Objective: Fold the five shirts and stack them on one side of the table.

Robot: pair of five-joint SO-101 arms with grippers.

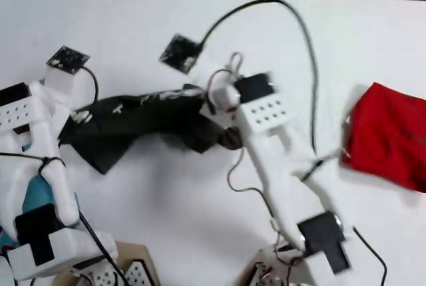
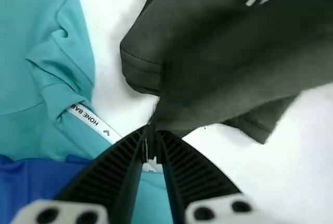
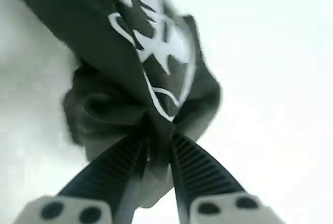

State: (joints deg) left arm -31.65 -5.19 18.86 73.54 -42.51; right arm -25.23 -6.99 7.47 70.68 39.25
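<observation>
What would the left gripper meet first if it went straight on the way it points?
The black shirt: the left gripper is shut on its edge, with more of it straight ahead. The teal shirt lies off that line.

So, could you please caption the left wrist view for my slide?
Left gripper shut on a black fabric shirt beside a teal fabric shirt.

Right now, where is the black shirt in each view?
High view: black shirt stretched across white table, left of centre.
Left wrist view: hem pinched in left gripper, beside teal shirt.
Right wrist view: bunched in right gripper.
Shared landmark: the white table.
</observation>
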